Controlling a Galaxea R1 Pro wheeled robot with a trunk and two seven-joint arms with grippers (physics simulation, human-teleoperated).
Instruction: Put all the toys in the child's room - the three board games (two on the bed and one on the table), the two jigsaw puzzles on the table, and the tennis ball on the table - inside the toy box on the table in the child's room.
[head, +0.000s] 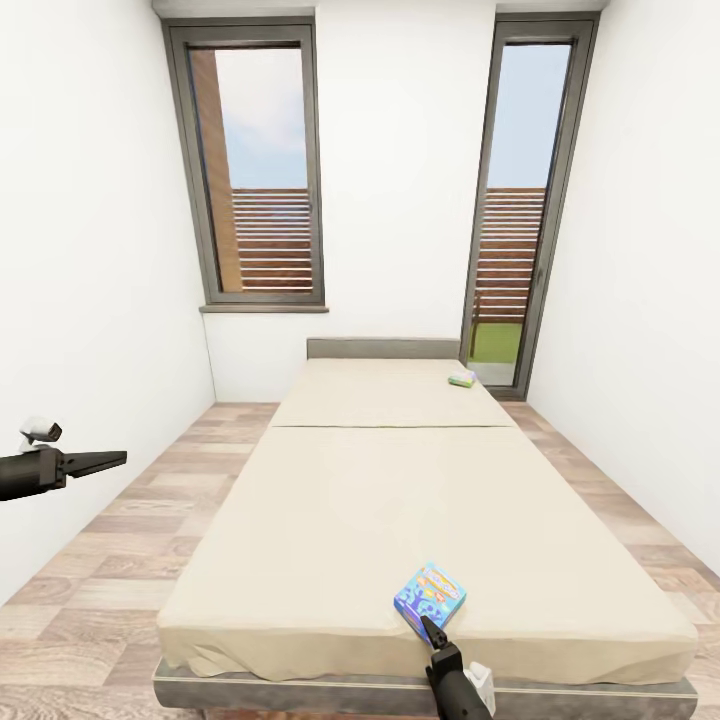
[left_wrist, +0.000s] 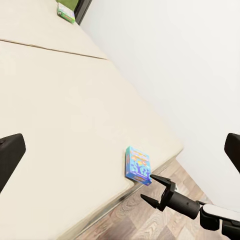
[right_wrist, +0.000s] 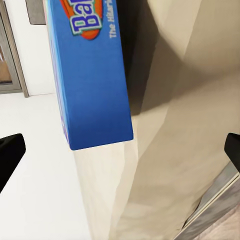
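Both board games are not yet collected: the flat blue printed game box (head: 430, 597) lies near the foot edge of the beige-mattressed bed (head: 330, 520), and a pale green one (head: 461, 379) rests by the headboard. The right gripper (head: 432, 633), jaws spread and empty, sits just short of the blue box. The left gripper (head: 100, 461) hangs aside; its jaws are spread and empty. The task looks barely begun.

Blue board game (head: 430, 597): thin flat rectangular box with busy print, lying flat near the foot edge of the beige bed (head: 330, 520), directly ahead of the spread jaws of the right gripper (head: 432, 632). Second board game (head: 461, 379): pale green box, near the grey headboard, well beyond those jaws.
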